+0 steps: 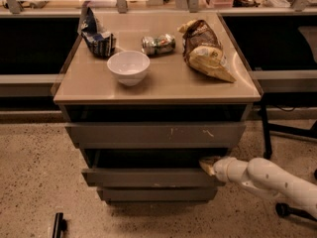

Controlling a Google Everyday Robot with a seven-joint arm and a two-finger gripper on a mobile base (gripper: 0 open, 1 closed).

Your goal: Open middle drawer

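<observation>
Middle drawer [148,177] slightly out; arm [267,180] reaches low from right, pincer [207,165] at its top-right edge, grip unclear.

I read the middle drawer [148,177] front as matt grey, smooth. Gripper [207,165] at its upper right edge; arm casing [270,178] smooth white plastic. Cabinet top [173,81] glossy tan. Bowl [128,67] glossy white. Can [158,44] shiny metal.

Gripper [207,165] at right end of middle drawer [148,178].
</observation>
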